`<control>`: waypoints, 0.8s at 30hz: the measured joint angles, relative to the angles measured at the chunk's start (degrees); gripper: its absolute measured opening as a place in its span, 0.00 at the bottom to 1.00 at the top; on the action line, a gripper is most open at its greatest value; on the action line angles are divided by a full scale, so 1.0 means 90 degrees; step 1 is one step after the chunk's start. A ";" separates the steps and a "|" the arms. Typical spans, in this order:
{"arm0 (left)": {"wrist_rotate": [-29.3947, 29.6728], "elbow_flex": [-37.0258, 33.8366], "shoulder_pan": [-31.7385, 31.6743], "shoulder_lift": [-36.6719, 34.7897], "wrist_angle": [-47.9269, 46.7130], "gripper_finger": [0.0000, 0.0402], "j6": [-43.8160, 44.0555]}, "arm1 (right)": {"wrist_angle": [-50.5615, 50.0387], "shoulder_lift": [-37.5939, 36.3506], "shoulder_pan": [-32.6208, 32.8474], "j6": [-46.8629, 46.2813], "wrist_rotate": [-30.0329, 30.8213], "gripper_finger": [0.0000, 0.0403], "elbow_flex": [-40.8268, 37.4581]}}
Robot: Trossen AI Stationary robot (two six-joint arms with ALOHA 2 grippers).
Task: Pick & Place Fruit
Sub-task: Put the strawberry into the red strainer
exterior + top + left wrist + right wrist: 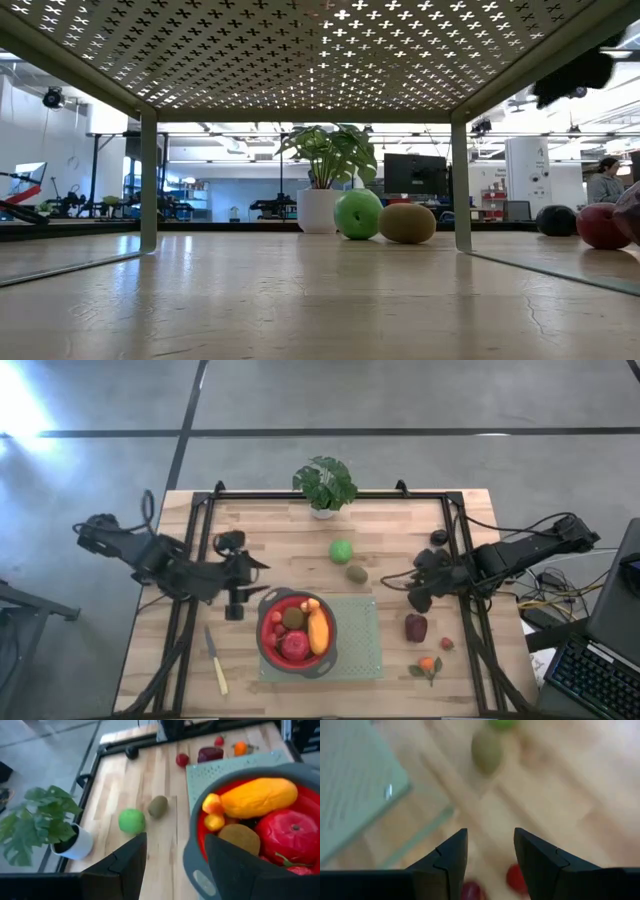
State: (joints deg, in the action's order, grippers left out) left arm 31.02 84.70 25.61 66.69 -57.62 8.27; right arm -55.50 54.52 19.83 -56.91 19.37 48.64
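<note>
Wooden table (270, 555): potted plant (325, 485), green ball (341, 550), kiwi (356, 573), green mat (360, 640), knife (216, 662), dark-red lump (415, 627).

The tabletop (280, 530) is pale wood with plank seams, framed in black; on it lies a light green mat (360, 645) dotted with small holes; the bowl (265, 645) is grey outside, red inside; in it sit a red apple (294, 647), an orange long fruit (319, 630) and a brown kiwi (293, 617); a bright green ball (341, 550), a brown-green kiwi (356, 573) and a dark-red lump (416, 627) lie outside; the plant (325, 482) is green in a white pot; the knife (216, 663) has a pale yellow handle.
</note>
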 joint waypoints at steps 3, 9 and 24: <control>0.0016 -0.0237 0.0000 -0.0398 0.0227 0.51 -0.0112 | -0.0286 0.0000 0.0217 -0.0464 -0.0595 0.38 -0.0007; 0.0273 -0.0779 0.0002 -0.1159 0.0559 0.51 -0.0109 | -0.0695 0.0144 0.0940 -0.1676 -0.1346 0.39 -0.0012; 0.0863 -0.1663 0.0000 -0.1733 0.0841 0.51 0.0004 | -0.0831 0.1538 0.3053 -0.4230 -0.2450 0.36 -0.0014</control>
State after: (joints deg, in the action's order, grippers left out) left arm 38.79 69.73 25.61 51.09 -50.06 8.30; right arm -62.98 68.37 47.31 -94.97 -2.68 48.51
